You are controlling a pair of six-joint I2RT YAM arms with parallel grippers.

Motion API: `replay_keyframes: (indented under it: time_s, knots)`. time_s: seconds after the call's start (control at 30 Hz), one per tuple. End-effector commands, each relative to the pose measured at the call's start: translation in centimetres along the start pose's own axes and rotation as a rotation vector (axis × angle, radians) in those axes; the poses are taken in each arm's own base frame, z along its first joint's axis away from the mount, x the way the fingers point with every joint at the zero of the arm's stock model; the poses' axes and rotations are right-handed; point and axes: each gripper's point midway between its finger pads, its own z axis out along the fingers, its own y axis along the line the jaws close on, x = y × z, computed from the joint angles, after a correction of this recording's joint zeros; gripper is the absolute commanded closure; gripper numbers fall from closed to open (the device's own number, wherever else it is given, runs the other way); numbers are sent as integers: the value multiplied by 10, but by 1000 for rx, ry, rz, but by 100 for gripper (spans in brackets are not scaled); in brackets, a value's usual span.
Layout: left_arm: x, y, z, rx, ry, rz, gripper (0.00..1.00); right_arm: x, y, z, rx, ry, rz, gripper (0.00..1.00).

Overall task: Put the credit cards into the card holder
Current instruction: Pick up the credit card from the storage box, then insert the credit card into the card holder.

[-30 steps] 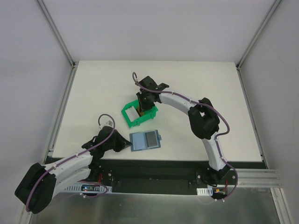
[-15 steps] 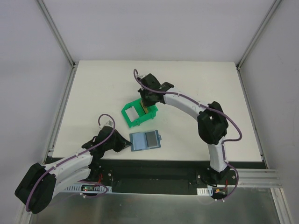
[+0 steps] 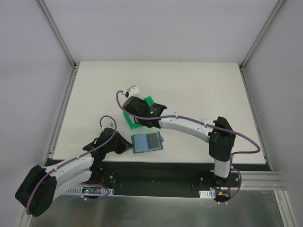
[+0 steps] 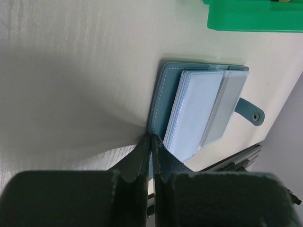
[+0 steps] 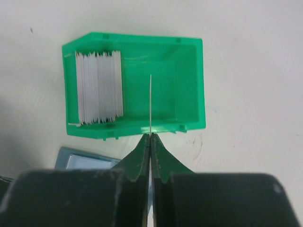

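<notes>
The card holder (image 3: 148,142) lies open on the table, teal outside and pale blue inside; in the left wrist view (image 4: 203,111) its snap tab points right. My left gripper (image 3: 128,147) is shut on the holder's left edge (image 4: 151,142). My right gripper (image 3: 140,111) hangs above the green bin (image 5: 189,85) and is shut on one thin credit card (image 5: 150,101), seen edge-on and pale, held upright over the bin's open part. A stack of white cards (image 5: 98,87) stands at the left end of the bin. No tan or dark card shows.
The right arm covers most of the green bin (image 3: 148,100) in the top view. The bin sits just behind the card holder, whose corner shows in the right wrist view (image 5: 87,161). The table's near edge with a black rail (image 3: 156,170) runs just in front of the holder.
My right arm has swung left and stretched out over the bin, lifting a card out of it. The left gripper and the card holder have not moved.
</notes>
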Motion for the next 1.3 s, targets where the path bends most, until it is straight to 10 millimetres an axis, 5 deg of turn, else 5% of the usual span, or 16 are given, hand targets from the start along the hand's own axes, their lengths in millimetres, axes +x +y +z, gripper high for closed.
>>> replay_keyframes:
  time_s: [0.0, 0.37, 0.6, 0.93, 1.27]
  knots:
    - [3, 4, -2, -16, 22, 12, 100, 2, -30, -24, 229, -77, 23, 100]
    - [5, 6, -3, -20, 32, 14, 100, 36, -29, -51, 252, -41, 96, 100]
    - [5, 6, -3, -18, 30, 22, 100, 62, 23, -67, -224, -7, 293, 100]
    - [6, 9, -3, -25, 40, 41, 100, 118, 32, -45, -506, 140, 625, 100]
    - [6, 8, -4, -12, 33, 47, 100, 130, 45, -34, -614, 175, 737, 100]
